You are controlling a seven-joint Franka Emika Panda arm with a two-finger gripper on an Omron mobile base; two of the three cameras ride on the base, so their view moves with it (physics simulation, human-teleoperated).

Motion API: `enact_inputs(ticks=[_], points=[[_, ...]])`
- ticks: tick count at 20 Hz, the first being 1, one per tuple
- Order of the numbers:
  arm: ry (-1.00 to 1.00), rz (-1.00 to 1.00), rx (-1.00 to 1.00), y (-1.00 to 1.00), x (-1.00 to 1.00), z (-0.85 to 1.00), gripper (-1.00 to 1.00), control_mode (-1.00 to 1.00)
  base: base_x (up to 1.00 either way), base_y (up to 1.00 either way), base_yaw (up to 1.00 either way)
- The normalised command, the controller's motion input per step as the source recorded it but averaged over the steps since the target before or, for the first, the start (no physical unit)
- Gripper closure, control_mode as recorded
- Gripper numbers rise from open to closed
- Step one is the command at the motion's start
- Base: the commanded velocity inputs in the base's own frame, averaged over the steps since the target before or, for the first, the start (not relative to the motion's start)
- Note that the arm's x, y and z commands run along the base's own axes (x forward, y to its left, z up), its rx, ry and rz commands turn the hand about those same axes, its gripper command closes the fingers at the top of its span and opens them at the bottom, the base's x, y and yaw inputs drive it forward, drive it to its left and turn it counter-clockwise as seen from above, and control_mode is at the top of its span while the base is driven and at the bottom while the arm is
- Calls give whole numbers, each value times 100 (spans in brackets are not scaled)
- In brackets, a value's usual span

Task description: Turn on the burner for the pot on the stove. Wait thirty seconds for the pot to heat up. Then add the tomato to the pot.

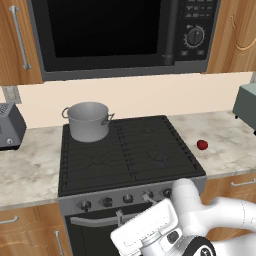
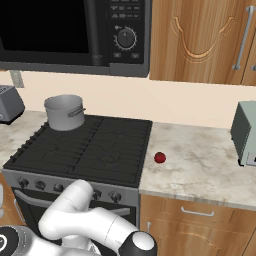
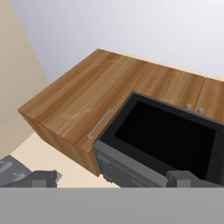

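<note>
The grey pot (image 1: pixel 88 121) (image 2: pixel 64 112) stands lidless on the back left burner of the black stove (image 1: pixel 131 150) (image 2: pixel 85 150). The small red tomato (image 1: pixel 202 145) (image 2: pixel 159 157) lies on the marble counter just right of the stove. A row of black knobs (image 1: pixel 106 202) (image 2: pixel 40 185) runs along the silver front strip. My gripper (image 1: pixel 134 206) (image 3: pixel 111 179) is low in front of that strip, open, with nothing between its fingers, and points up and forward. It is well away from the pot and the tomato.
A black microwave (image 1: pixel 105 30) (image 2: pixel 60 30) (image 3: pixel 166 140) hangs over the stove between wooden cabinets (image 2: pixel 200 40) (image 3: pixel 92 96). A grey toaster (image 1: pixel 10 125) (image 2: pixel 9 102) sits on the left counter. Another grey appliance (image 1: pixel 246 105) (image 2: pixel 245 132) stands at the far right.
</note>
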Motion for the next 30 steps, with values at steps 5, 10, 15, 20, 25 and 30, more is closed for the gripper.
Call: enact_inputs(ticks=[5, 10, 15, 20, 25, 30], points=[[0, 0, 0, 0, 0, 0, -100, -100, 0, 0, 0], [0, 0, 0, 0, 0, 0, -100, -100, 0, 0, 0], [0, 0, 0, 0, 0, 0, -100, -100, 0, 0, 0], [0, 0, 0, 0, 0, 0, -100, -100, 0, 0, 0], [0, 0, 0, 0, 0, 0, -100, -100, 0, 0, 0], [0, 0, 0, 0, 0, 0, -100, -100, 0, 0, 0]])
